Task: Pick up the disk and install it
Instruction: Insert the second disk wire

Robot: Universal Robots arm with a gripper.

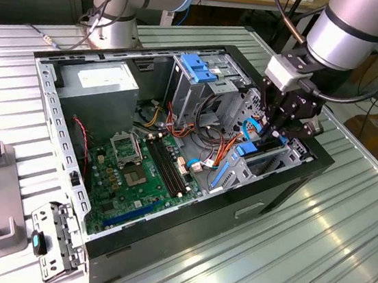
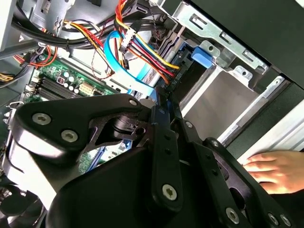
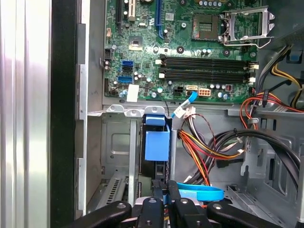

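The disk (image 3: 156,142) stands on edge inside the drive bay at the front corner of the open computer case (image 1: 295,175), its blue plastic carrier (image 1: 250,150) facing up. In the second wrist view the carrier's blue tab (image 2: 202,54) shows beyond the fingertips. My gripper (image 1: 273,132) hangs straight over that bay. In both wrist views its two black fingers (image 3: 156,209) are nearly closed, and the gripper (image 3: 165,202) tips sit right at the disk's upper edge. The gripper (image 2: 161,97) most likely has the carrier's edge between its fingers.
Bundled power cables (image 3: 209,147) and a blue flat cable (image 3: 199,192) crowd the bay's side. The motherboard (image 1: 137,170), a grey power-supply box (image 1: 107,80) and a metal cage with blue cap (image 1: 198,67) fill the case. A person's hand (image 2: 275,171) rests outside the case wall.
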